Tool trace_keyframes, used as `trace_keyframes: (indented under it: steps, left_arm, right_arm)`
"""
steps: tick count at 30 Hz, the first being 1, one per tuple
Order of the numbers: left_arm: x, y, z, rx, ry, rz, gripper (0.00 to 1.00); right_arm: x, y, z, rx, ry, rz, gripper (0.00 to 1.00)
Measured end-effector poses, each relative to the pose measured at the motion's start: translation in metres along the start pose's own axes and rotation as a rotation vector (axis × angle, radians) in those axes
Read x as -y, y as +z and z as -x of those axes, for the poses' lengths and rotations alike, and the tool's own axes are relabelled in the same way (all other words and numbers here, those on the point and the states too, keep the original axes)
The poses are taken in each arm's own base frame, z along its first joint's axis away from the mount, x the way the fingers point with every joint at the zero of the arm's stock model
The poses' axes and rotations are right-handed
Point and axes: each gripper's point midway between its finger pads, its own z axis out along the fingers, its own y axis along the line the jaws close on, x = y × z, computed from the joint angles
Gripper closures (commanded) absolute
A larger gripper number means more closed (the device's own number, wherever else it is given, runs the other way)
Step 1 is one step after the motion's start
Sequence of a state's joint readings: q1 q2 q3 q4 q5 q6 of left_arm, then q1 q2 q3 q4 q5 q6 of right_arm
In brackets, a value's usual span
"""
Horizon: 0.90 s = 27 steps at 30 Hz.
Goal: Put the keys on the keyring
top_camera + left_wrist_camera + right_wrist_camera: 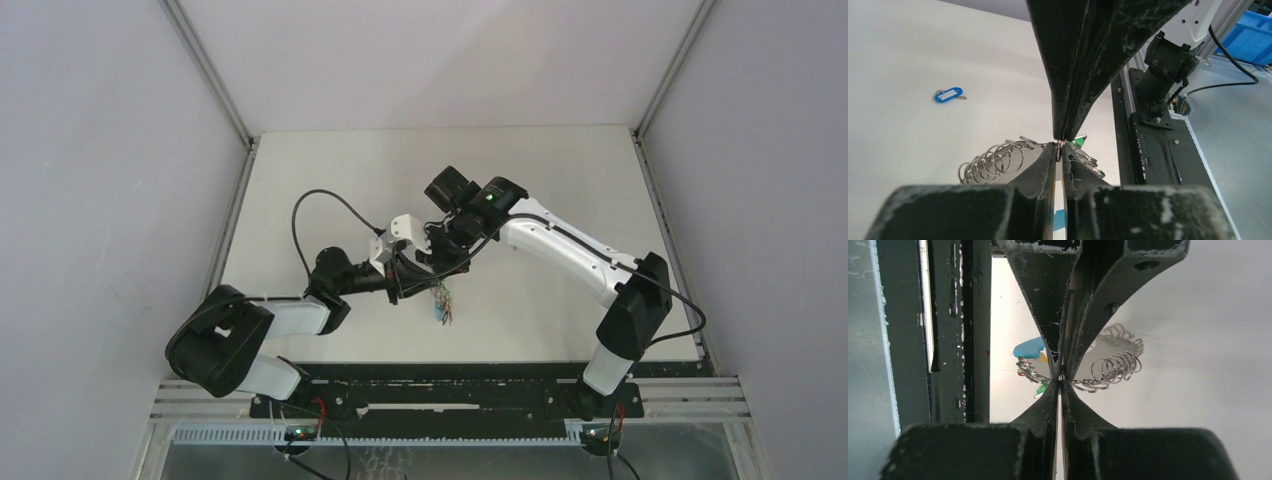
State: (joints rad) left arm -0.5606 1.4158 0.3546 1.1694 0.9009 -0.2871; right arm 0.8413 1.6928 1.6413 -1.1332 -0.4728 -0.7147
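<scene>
Enclosure: I see pale grey walls [90, 150] on three sides of a white table [330, 170].
Near edge: a black mounting rail [450, 385] carries both arm bases.
Left arm: it reaches in from the lower left, with the left gripper [402, 284] near the middle of the table.
Right arm: it arches in from the right, and the right gripper [437, 262] meets the left one tip to tip.
Left gripper, jaws: on my left wrist feed they are closed, with only a hairline gap, pinching the thin grey wire of the keyring [1060, 146].
Right gripper, jaws: on my right wrist feed they are likewise closed on the same wire, directly opposite the left fingertips.
Keyring, location: it is held off the table between the two grippers, and its bundle hangs just below them in the overhead view.
Silver links: a fringe of small rings [993, 161] fans out to one side of the pinch point.
Light-blue sleeve: it shows behind the fingers [1030, 347] on the side opposite the links.
Keys on the hoop: a green tag [1079, 141] sits beside the pinch. Red and yellow bits show near the sleeve, too small for me to describe further.
Blue-tagged key: it lies flat on the table [948, 94], well apart from the keyring.
</scene>
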Motion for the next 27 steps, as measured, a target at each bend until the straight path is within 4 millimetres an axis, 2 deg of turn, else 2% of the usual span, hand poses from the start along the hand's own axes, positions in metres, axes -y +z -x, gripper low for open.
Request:
trace_keyframes:
  steps: [2, 6, 9, 13, 18, 22, 27]
  left_arm:
    - [0.000, 0.000, -0.001, -0.003, -0.001, -0.001, 0.99]
    - [0.001, 0.000, 0.000, -0.002, 0.002, -0.006, 1.00]
    - [0.000, 0.000, 0.000, 0.002, 0.006, -0.004, 1.00]
    - [0.001, 0.004, 0.000, 0.008, 0.011, -0.005, 1.00]
    - [0.000, 0.006, 0.004, 0.034, 0.011, -0.005, 1.00]
    - [-0.002, 0.007, 0.008, 0.051, 0.014, 0.003, 1.00]
    - [-0.002, 0.007, 0.010, 0.059, 0.020, 0.007, 1.00]
  right_arm:
    - [0.001, -0.001, 0.001, -0.005, -0.007, -0.002, 1.00]
    - [0.002, -0.001, 0.002, -0.011, -0.016, -0.009, 0.99]
    - [0.003, -0.002, 0.002, -0.010, -0.017, -0.015, 0.84]
    - [0.003, -0.002, 0.003, 0.038, -0.030, -0.044, 0.77]
    - [-0.003, -0.021, -0.006, 0.161, -0.013, -0.088, 0.74]
    - [0.002, -0.040, -0.010, 0.292, 0.018, -0.116, 0.74]
    - [0.012, -0.039, -0.016, 0.390, 0.059, -0.089, 0.74]
